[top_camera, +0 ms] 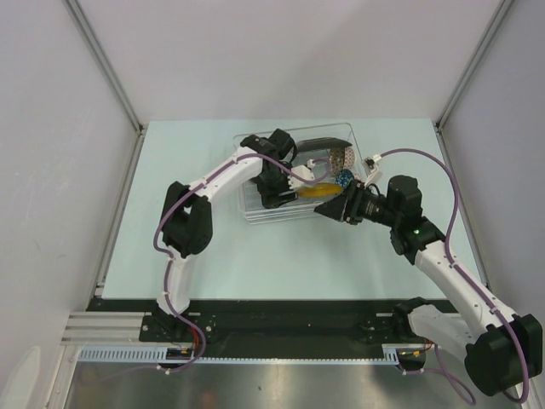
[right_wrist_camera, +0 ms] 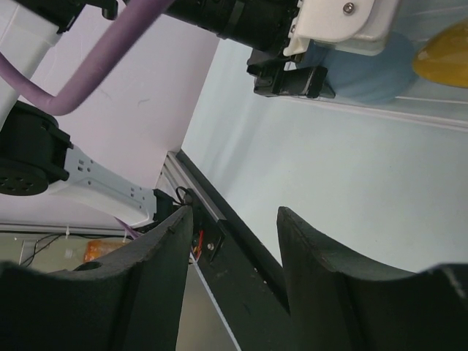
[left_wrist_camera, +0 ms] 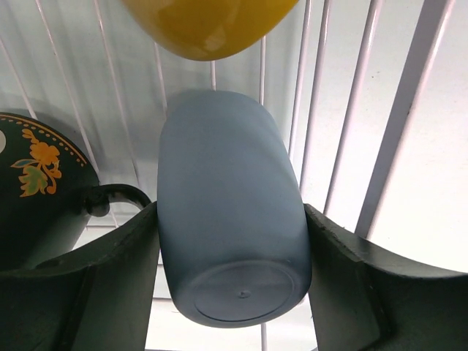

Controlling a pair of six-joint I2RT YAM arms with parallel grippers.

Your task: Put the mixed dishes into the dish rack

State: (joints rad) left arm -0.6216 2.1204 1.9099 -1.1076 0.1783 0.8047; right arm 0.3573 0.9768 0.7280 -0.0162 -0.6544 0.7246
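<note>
Light blue cup point(left_wrist_camera: 230, 212): we find it lying on its side over the ribs of the clear dish rack point(top_camera: 253, 204), base turned toward the left wrist camera. The left gripper point(left_wrist_camera: 232, 241) is closed around it; both dark fingers point(left_wrist_camera: 124, 270) press against the cup's opposite sides.

Just beyond the cup's far end we see the yellow-brown saucer point(left_wrist_camera: 208, 25). To the cup's left stands the black floral mug point(left_wrist_camera: 36, 175), its orange flower and dotted border visible, with a dark handle loop point(left_wrist_camera: 117, 194) beside it. That loop belongs to the mug.

In the top view we note the blue patterned bowl point(top_camera: 343, 179) and the small red-white patterned bowl point(top_camera: 344, 158) at the right end of the rack.

The right gripper point(right_wrist_camera: 235, 216) sits above the rack's near edge. Its jaws stand apart with nothing between them; through the gap we see only the pale table point(right_wrist_camera: 329, 183) and its dark edge rail point(right_wrist_camera: 219, 219).
</note>
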